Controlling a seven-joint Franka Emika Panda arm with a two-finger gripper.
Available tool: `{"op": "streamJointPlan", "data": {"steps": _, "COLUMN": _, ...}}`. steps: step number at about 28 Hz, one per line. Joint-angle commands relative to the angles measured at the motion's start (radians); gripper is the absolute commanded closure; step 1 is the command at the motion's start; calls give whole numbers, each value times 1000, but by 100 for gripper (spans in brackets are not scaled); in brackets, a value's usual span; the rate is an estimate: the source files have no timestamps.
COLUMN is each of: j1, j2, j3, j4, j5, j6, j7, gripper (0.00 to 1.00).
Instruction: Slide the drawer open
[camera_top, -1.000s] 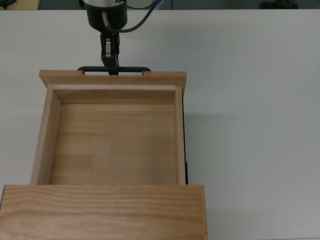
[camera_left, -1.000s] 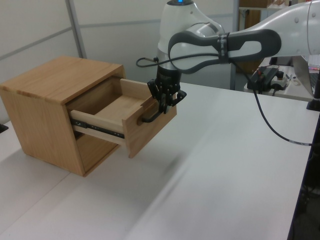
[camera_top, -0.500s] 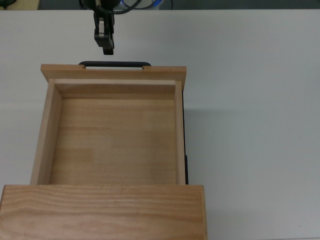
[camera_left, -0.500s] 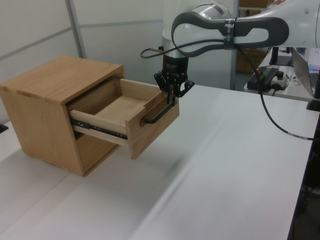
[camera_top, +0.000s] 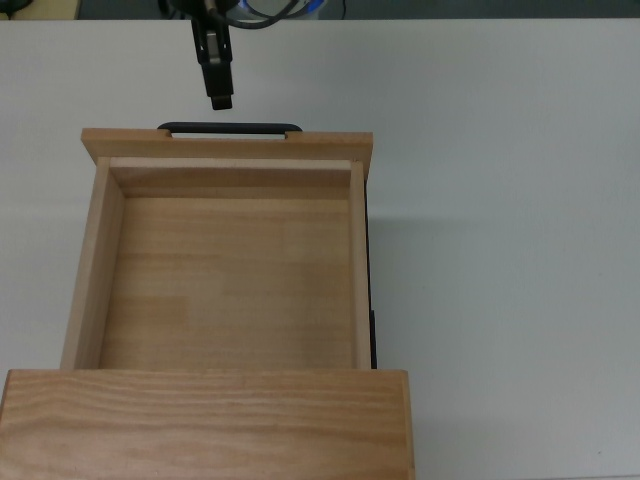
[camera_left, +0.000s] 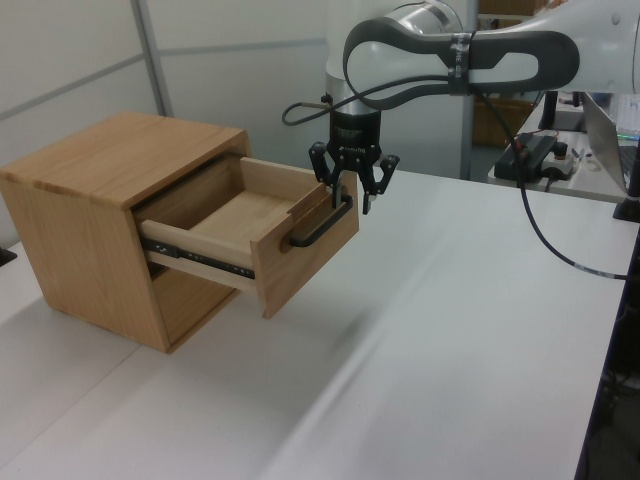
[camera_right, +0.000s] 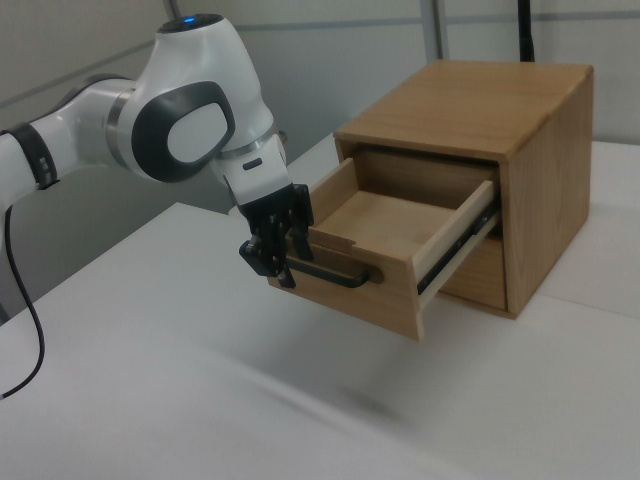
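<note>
My two-finger gripper hangs spread wide, empty, just above the thin black bar handle; the light pine-wood drawer sits well out, so I'd lift straight clear without nudging it.

You've got broad white table under even light, pale panelled wall behind in left view, cluttered desk far right, black cable trailing across.

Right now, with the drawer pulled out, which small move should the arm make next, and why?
Probably lift the gripper straight up and away. The drawer already stands far out of the cabinet, and the open fingers hang above the handle without gripping it.
</note>
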Motion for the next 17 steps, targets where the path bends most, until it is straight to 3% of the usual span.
{"op": "streamJointPlan", "data": {"steps": 1, "j1": 11, "j2": -24, "j3": 2, "j4": 0, "j5": 5, "j6": -63, "j7": -236, "gripper": 0}}
{"op": "streamJointPlan", "data": {"steps": 17, "j1": 11, "j2": -24, "j3": 13, "j4": 0, "j5": 1, "j6": -165, "j7": -934, "gripper": 0}}
